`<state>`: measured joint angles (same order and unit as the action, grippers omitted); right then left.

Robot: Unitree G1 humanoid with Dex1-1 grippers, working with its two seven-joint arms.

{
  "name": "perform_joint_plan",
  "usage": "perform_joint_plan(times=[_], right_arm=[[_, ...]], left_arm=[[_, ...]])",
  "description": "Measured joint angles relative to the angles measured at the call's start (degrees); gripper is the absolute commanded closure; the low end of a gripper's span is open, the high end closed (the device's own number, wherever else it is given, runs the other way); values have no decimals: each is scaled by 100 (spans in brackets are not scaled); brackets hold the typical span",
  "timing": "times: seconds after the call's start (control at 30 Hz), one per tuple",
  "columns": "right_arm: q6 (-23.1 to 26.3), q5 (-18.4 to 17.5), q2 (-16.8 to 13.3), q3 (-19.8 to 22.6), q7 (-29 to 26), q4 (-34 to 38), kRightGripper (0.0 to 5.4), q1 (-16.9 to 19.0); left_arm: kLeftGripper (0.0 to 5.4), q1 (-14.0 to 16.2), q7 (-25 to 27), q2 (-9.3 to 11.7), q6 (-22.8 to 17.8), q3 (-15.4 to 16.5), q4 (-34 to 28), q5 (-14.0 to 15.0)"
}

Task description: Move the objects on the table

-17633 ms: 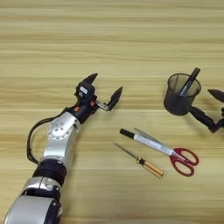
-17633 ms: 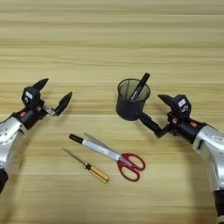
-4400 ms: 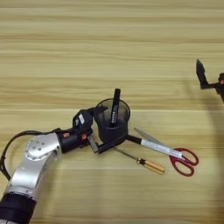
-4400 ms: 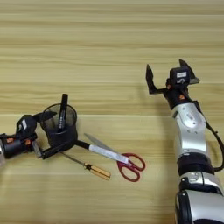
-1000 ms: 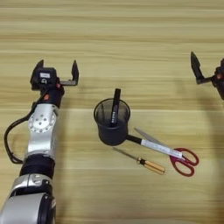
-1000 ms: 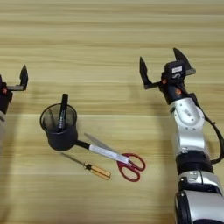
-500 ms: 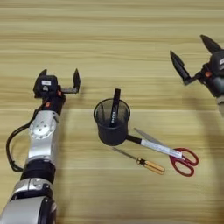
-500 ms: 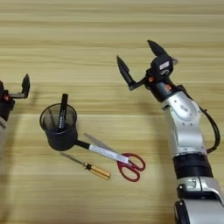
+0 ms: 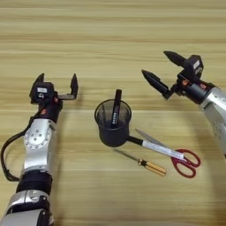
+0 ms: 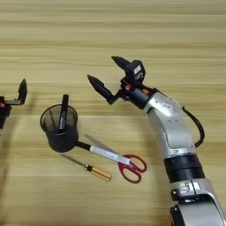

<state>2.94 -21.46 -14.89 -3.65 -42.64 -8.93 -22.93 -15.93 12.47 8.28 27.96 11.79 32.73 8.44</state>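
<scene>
Fingers: both grippers are seen spread wide, nothing held between the black fingers.
Right gripper [image 10: 107, 75]: has been carried further left since half a second ago, now over the table just far-right of the cup.
Left gripper [image 9: 56, 86]: held at the left side, much as half a second ago, well apart from the cup.
Pen cup [image 9: 113, 123]: black wire mesh, upright near the middle of the table [image 9: 110, 35], moved left from its earlier place.
Black marker [image 9: 116, 108]: stood inside the cup, leaning, its top above the rim.
White marker [image 9: 158, 148]: laid flat, its black end touching the cup's base on the right.
Scissors [image 9: 183, 159]: red-handled, lying under the white marker.
Screwdriver [image 9: 141, 162]: laid nearer, just beside the cup, yellow handle to the right.
</scene>
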Motion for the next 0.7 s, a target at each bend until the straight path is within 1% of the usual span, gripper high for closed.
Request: perform_joint_plan(times=[0.1,0.17,0.3,0.4,0.43,0.53,0.7], right_arm=[[570,-223,14,-90,-201,58,0,-48],[1125,-451,2,-184,-483,135,0,-55],[1653,-615,-11,-271,-798,209,0,-122],[1877,-620,-20,-317,-909,213,0,-293],[1919,-617,-13,-349,-924,212,0,-381],[1949,-579,8,-418,-971,201,0,-465],[1953,-486,196,-522,-974,-5,0,-636]], left_arm=[[1,10,-4,-2,71,27,-12,36],[1,23,-21,-4,169,13,-12,22],[1,30,-50,-9,187,-18,-12,-22],[1,32,-53,-11,196,-26,-12,-27],[1,33,-55,-12,198,-30,-12,-34],[1,34,-58,-12,201,-37,-12,-45],[1,38,-79,-16,241,-84,-11,-91]])
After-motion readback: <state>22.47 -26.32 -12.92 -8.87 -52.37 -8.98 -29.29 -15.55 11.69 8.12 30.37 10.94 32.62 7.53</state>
